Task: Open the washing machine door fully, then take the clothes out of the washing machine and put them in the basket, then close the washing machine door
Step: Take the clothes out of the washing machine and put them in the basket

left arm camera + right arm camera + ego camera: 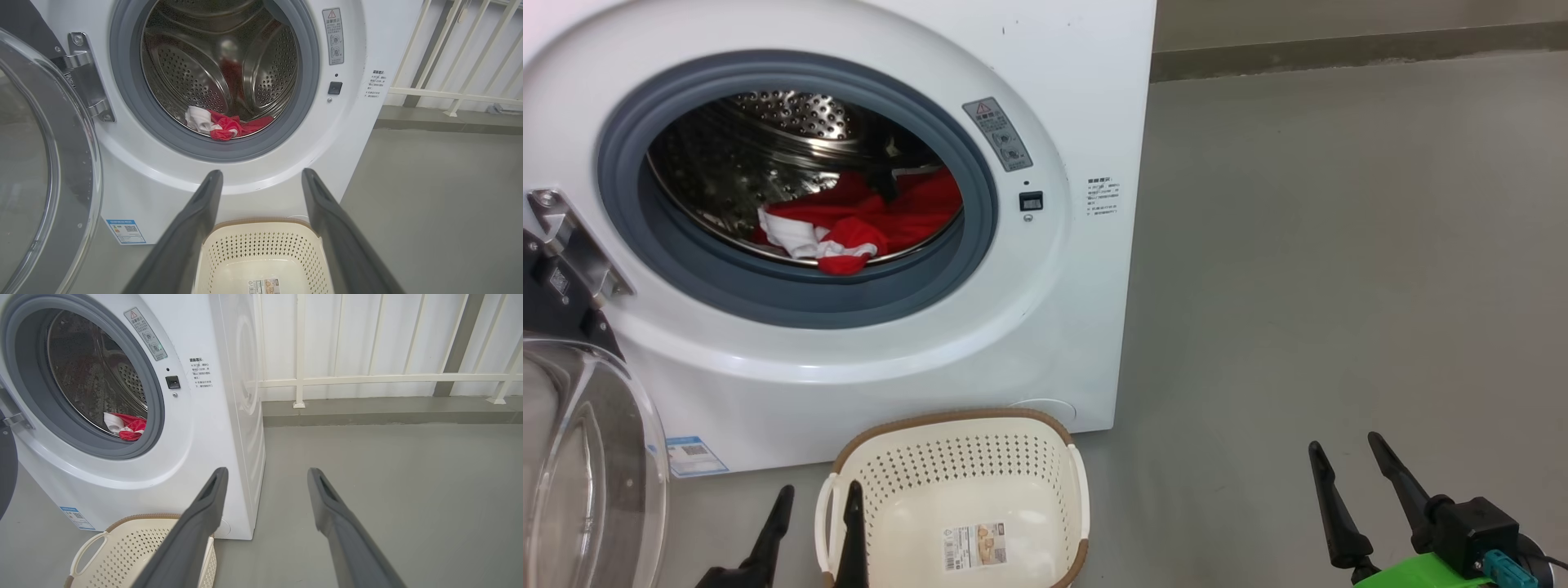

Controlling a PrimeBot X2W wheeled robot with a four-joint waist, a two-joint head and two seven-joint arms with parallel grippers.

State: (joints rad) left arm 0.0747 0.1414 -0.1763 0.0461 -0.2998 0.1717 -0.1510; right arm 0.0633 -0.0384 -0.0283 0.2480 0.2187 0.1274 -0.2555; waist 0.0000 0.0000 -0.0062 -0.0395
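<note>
On the floor [1339, 245] before the washing machine [1045, 327], the basket [956, 418] sits ready for the clothes [866, 224]; left gripper [819, 490] and right gripper [1343, 445] gape empty.

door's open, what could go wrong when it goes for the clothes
1. The clothes lie bunched at the front lip of the drum, right by the grey rubber ring; a grab might pinch the ring or lift just part of the pile.
2. The open washing machine door stands close beside the left end effector; reaching in could knock it.
3. That end effector's finger is near the basket handle and might shove the basket aside.
</note>
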